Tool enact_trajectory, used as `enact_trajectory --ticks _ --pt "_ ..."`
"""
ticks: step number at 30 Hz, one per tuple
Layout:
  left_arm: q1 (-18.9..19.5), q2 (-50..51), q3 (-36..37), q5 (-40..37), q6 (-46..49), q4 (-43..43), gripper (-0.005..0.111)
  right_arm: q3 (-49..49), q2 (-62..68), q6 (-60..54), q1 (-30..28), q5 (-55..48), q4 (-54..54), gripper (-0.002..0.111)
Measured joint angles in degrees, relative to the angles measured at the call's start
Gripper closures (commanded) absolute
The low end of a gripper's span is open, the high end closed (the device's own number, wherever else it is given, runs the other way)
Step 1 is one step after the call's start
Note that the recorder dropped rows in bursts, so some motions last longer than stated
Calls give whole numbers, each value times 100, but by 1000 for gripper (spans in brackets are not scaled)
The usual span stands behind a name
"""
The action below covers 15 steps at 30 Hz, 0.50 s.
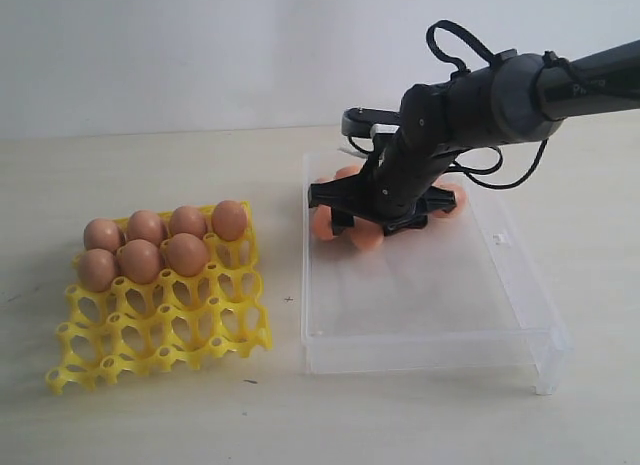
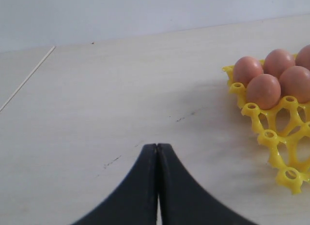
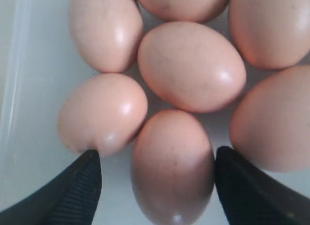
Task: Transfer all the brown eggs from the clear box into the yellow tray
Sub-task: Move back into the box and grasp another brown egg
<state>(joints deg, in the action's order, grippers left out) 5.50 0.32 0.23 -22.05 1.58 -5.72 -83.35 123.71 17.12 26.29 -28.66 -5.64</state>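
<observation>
Several brown eggs (image 1: 140, 260) fill the back cells of the yellow tray (image 1: 170, 335) on the left. More brown eggs (image 1: 366, 235) lie bunched at the far left of the clear box (image 1: 420, 305). My right gripper (image 1: 365, 220) is lowered onto that bunch. In the right wrist view it (image 3: 157, 155) is open and straddles one egg (image 3: 172, 167): one finger (image 3: 252, 191) is at the egg's side, while the other (image 3: 80, 191) stands apart from it. My left gripper (image 2: 157, 146) is shut and empty over bare table beside the tray (image 2: 271, 138); it is out of the exterior view.
The box's near half holds no eggs, and its low front wall (image 1: 430, 350) faces the camera. The tray's front rows of cells (image 1: 130, 345) are vacant. Neighbouring eggs (image 3: 104, 111) press close around the straddled egg.
</observation>
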Motion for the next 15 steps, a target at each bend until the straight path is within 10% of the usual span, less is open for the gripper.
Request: enact_trajectory --ticks 8,15 --pt "0 0 0 0 0 0 107 -203 148 -27 -12 34 105 72" --pt "0 0 0 0 0 0 107 -217 148 -960 -12 -162 105 54"
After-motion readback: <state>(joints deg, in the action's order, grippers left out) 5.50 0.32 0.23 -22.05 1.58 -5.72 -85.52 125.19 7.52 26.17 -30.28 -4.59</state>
